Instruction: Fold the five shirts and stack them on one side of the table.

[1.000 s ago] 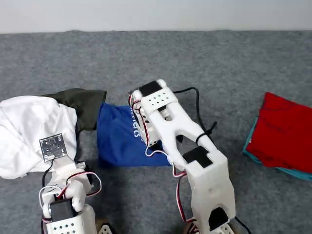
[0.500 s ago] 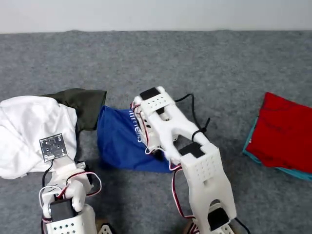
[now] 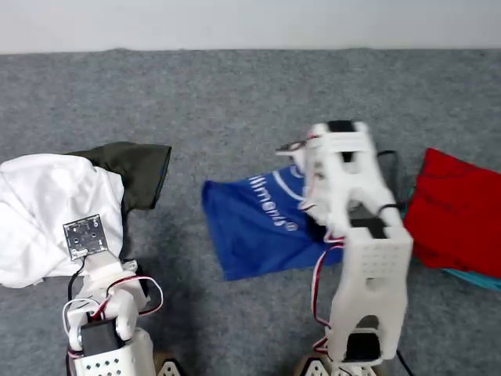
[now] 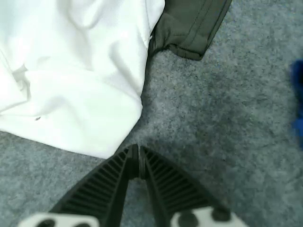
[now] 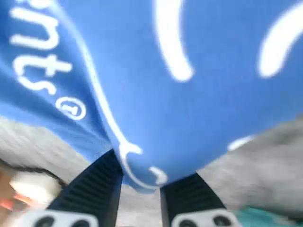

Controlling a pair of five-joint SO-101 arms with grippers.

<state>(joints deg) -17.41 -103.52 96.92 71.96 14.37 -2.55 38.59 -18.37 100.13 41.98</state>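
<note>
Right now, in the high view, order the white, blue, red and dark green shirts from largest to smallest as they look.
1. white shirt
2. blue shirt and red shirt: about alike, each only partly seen
3. dark green shirt, partly under the white one

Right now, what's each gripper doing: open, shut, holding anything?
Left gripper: shut, holding nothing.
Right gripper: shut on the blue shirt.

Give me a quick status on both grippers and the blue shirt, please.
Left gripper shut, empty, beside white shirt. Right gripper shut on blue shirt, close to red shirt. No obstacle seen.
</note>
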